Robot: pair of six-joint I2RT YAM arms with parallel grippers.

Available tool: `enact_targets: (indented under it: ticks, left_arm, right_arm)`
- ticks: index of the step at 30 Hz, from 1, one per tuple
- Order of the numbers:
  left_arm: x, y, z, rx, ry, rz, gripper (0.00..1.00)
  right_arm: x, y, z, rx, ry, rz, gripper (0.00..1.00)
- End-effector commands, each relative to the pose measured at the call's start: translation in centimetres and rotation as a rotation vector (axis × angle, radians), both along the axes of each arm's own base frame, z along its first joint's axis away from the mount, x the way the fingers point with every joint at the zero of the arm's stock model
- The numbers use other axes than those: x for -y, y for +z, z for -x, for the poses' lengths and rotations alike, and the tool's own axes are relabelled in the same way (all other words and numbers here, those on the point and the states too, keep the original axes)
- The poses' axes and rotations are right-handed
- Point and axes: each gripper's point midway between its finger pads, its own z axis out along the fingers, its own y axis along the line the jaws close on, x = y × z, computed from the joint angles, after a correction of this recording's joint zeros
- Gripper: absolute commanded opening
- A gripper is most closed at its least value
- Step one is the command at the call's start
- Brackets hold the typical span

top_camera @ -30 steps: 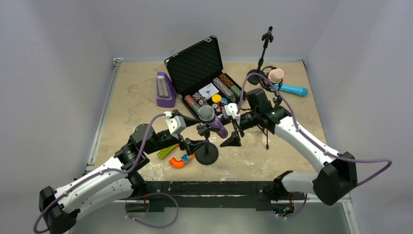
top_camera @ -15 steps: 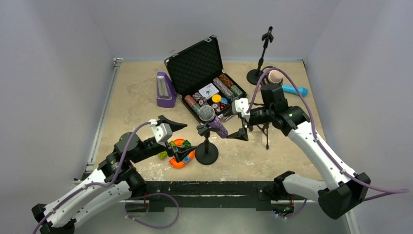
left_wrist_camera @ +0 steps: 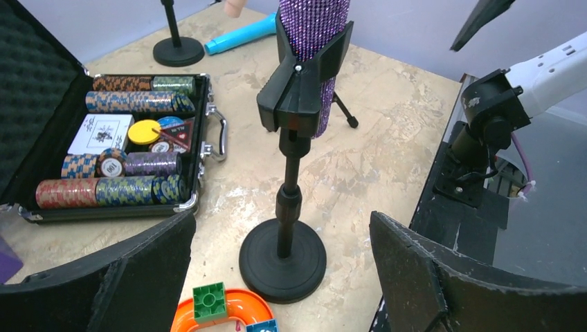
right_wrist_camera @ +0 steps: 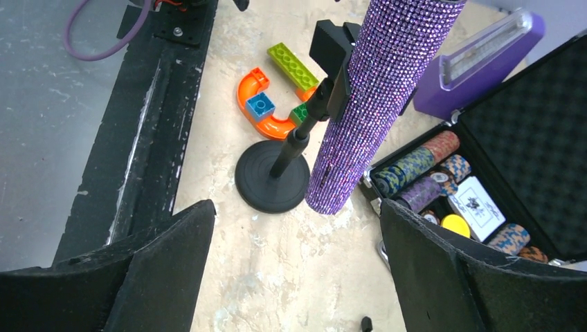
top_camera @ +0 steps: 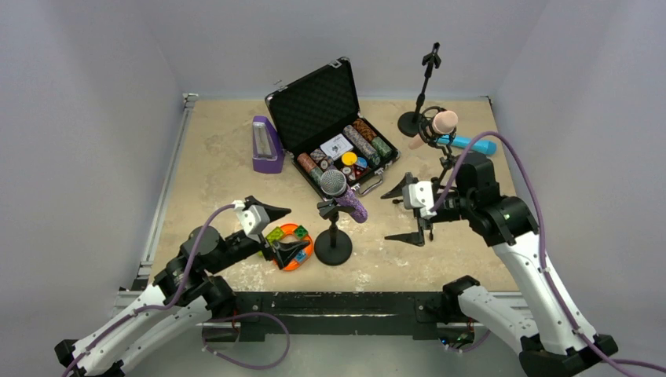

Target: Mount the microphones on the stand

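The glittery purple microphone sits tilted in the clip of a round-base stand. It also shows in the left wrist view and the right wrist view. The pale pink microphone sits in the clip of a tripod stand. The cyan-blue microphone lies on the table behind it. A third stand at the back has nothing in its clip. My left gripper is open and empty left of the round base. My right gripper is open and empty right of the purple microphone.
An open black case of poker chips stands behind the purple microphone. A purple metronome-shaped box stands to its left. An orange curved toy with bricks lies beside the round base, under my left gripper.
Both grippers have drawn back from the purple microphone and its stand, the left toward the near left, the right toward the right. The purple microphone stays in its clip.
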Motion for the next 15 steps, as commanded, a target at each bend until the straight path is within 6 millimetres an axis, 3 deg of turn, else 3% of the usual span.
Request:
enact_targets:
  ticks: [1,15]
  left_arm:
    - [-0.1,0.2,-0.5,-0.029,0.041,0.044,0.99]
    - [0.1,-1.4,-0.8,-0.099,0.064,0.075,0.99]
  right_arm:
    - [0.8,0.5,1.6,-0.007,0.015,-0.057,0.92]
    - [2.8,-3.2,2.2,-0.061,-0.075,-0.092,0.93]
